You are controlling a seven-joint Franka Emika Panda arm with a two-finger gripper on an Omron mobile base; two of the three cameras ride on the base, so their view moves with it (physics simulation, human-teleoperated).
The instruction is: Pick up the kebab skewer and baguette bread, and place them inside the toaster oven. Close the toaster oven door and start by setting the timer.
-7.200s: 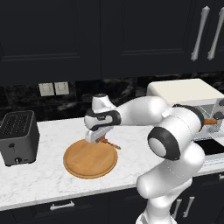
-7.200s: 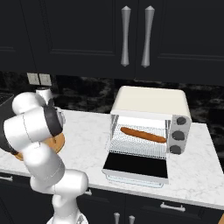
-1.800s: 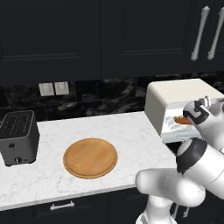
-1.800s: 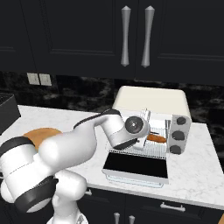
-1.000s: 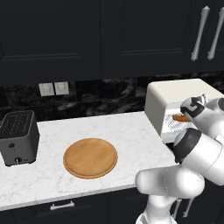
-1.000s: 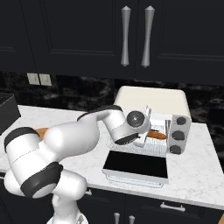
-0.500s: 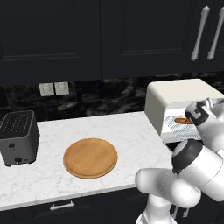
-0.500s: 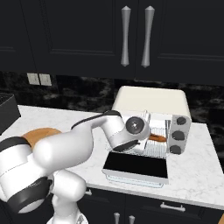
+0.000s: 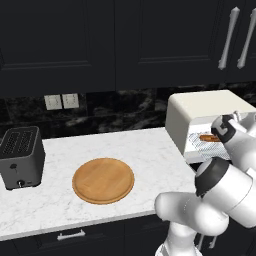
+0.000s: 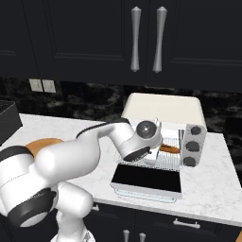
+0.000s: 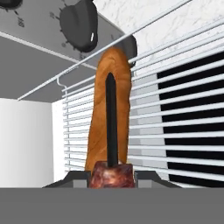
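Skewer (image 11: 111, 131) clamped in my gripper (image 11: 111, 175) at the meat end, stick running straight out from the fingers, inside the oven (image 10: 163, 111) mouth. Loaf (image 11: 109, 109) lies on the rack (image 11: 175, 131) right under it, long axis parallel w/ the stick. I judge drop is next, beside the loaf.

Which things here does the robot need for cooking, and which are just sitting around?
Needed for the job:
- kebab skewer, held in the hand
- baguette bread, lying on the wire rack
- toaster oven
- toaster oven door, folded open

Just sitting around:
- round wooden board
- dark slot toaster
- wall outlets
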